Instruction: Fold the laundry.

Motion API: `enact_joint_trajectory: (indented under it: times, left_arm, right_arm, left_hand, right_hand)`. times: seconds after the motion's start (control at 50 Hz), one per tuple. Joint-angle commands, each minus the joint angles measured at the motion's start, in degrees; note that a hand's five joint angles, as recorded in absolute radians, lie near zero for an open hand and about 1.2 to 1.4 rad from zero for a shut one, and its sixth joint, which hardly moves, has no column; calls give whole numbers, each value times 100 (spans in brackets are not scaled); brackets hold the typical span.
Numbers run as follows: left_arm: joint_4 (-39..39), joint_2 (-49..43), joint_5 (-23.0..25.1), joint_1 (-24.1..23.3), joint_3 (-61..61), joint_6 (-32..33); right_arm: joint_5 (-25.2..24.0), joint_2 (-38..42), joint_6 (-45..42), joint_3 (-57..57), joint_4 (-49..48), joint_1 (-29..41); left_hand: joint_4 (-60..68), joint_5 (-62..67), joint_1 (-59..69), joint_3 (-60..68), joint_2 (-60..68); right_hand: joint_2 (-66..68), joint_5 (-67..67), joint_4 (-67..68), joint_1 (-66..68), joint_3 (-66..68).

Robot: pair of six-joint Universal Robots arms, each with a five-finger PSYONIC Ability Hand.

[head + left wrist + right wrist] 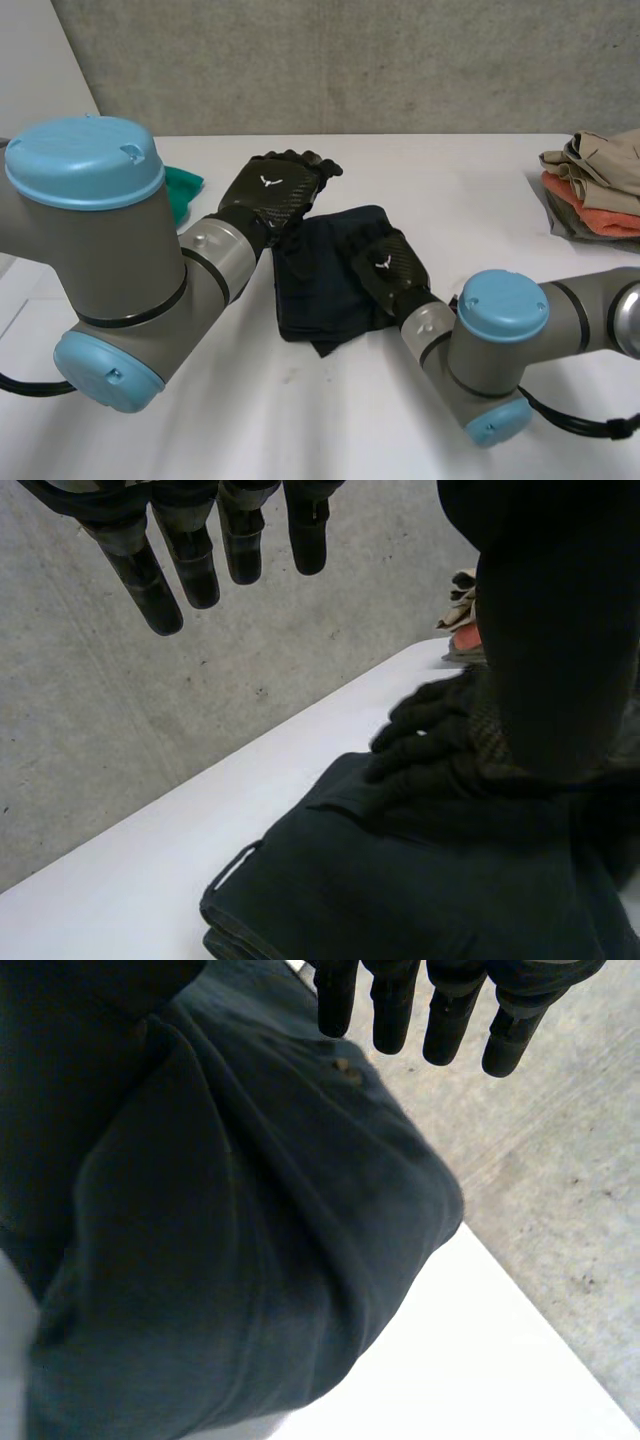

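Overhead, in the head view, a dark folded cloth [320, 275] lies in the middle of the tabletop [300, 420]. The right robot hand [385, 265] lies flat on the cloth's right half, fingers straight and gripping nothing. The left robot hand [275, 190] is at the cloth's far left corner, fingers relaxed, holding nothing. A green cloth [185, 190] lies behind the left arm [120, 270] near the tabletop's left edge. A pile [595, 185] of tan, orange and grey clothes sits at the right edge, well apart from the dark cloth.

From the left wrist, the left robot hand [190, 555] has straight, parted fingers up in the air, off the cloth [380, 880]. The right robot hand [430, 745] rests on the fabric, with the pile [462, 615] beyond it on the tabletop [150, 880].

From the right wrist, the right robot hand [445, 1020] shows straight, open fingers. The cloth [250, 1240] lies under its palm, its rounded fold beside bare tabletop [470, 1360].
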Motion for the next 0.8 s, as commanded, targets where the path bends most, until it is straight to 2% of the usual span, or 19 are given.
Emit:
enact_joint_trajectory:
  times: [0.02, 0.08, 0.1, 0.2, 0.26, 0.36, 0.44, 0.52, 0.7, 0.78, 0.8]
  left_arm:
    - [15, 14, 1, -2, -54, -4]
    - [15, 14, 1, -1, -54, 5]
    - [15, 14, 1, -2, -63, 5]
    - [15, 58, 9, -28, -54, 5]
    - [24, 154, 18, -45, -37, 5]
    - [103, 374, 18, -81, 16, 5]
    - [252, 532, 132, -125, 16, 23]
    - [305, 655, 361, -169, 16, 14]
    - [305, 664, 510, -450, -19, 14]
    - [314, 629, 510, -511, -45, 14]
    - [314, 612, 510, -520, -45, 14]
  right_arm:
    - [-55, 393, -22, -704, 165, -8]
    - [-55, 561, -22, -986, 253, -8]
    - [-64, 614, -22, -1161, 314, -8]
    - [-38, 474, 48, -1628, 438, -61]
    - [-46, 62, 57, -1883, 429, -359]
    - [-178, -484, 215, -2190, 315, -939]
    - [-468, -730, 478, -2577, 201, -1414]
    - [-688, -906, 952, -2919, 157, -2308]
    - [-1083, -722, 1849, -3263, 104, -3962]
    - [-1601, -213, 2306, -3342, -282, -4516]
    - [-1889, 40, 2577, -3369, -518, -4674]
  left_hand:
    - [-4, -115, 67, -72, 9]
    - [-4, -115, 67, -72, 9]
    - [-4, -115, 67, -72, 9]
    - [-4, -115, 67, -72, 9]
    - [-4, -115, 67, -72, 9]
    - [-4, -115, 67, -72, 9]
    - [-4, -115, 67, -72, 9]
    - [13, -98, 84, -55, 26]
    - [13, -98, 84, -55, 26]
    - [13, -98, 84, -55, 26]
    - [13, -98, 84, -55, 26]
  right_hand:
    - [1501, 1399, 1418, 1390, 1428]
    - [4107, 4005, 4024, 3996, 4034]
    - [6826, 6724, 6743, 6715, 6753]
    - [6853, 6751, 6771, 6743, 6780]
    - [6853, 6751, 6771, 6743, 6780]
    - [6853, 6751, 6771, 6743, 6780]
    - [6853, 6751, 6771, 6743, 6780]
    - [6853, 6751, 6771, 6743, 6780]
    - [6853, 6751, 6771, 6743, 6780]
    - [6853, 6751, 6771, 6743, 6780]
    - [6853, 6751, 6771, 6743, 6780]
